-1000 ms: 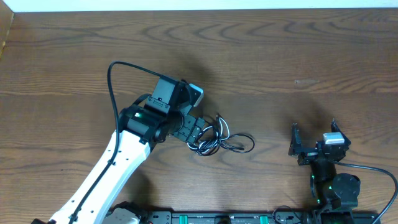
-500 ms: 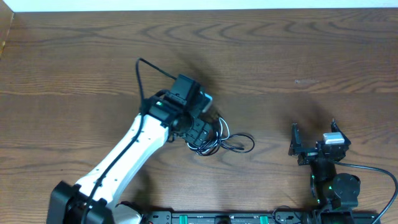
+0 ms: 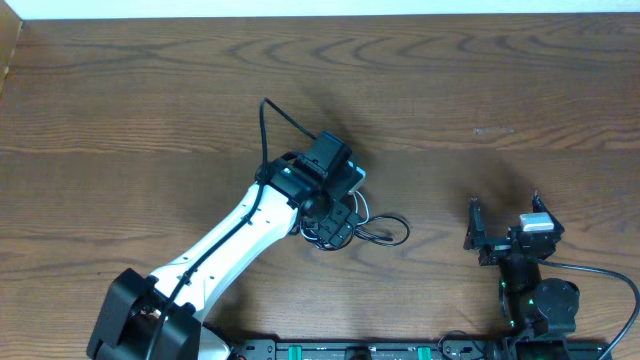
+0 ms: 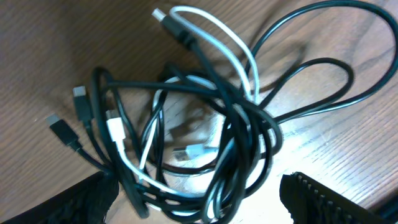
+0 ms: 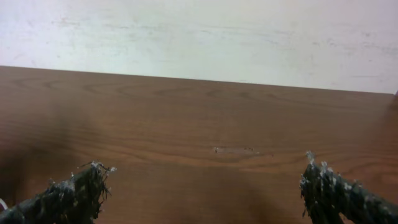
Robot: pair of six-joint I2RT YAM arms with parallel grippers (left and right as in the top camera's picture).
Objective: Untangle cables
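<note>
The cables [image 4: 242,124] lie in one knotted heap on the wooden table [image 3: 480,90]: black cords wound through a white one, with small plug ends sticking out at the left. My left gripper [image 4: 199,208] hangs open just over the heap, its fingers [image 4: 323,200] on either side of the lower loops and holding nothing. From overhead, the left gripper [image 3: 335,222] covers most of the cables [image 3: 380,238], and only a loop shows to its right. My right gripper [image 3: 503,218] is open at the lower right, well away from the heap. In its own view, the right gripper [image 5: 202,186] has only bare wood between its fingers.
The white left arm [image 3: 230,250] slants up from the table's front edge to the middle. A thick black arm cable [image 3: 275,125] arches behind the left wrist. A white wall [image 5: 199,31] borders the table's far edge.
The left arm has swung right and its wrist now sits right over the cable heap, hiding more of it. The right arm has not moved.
</note>
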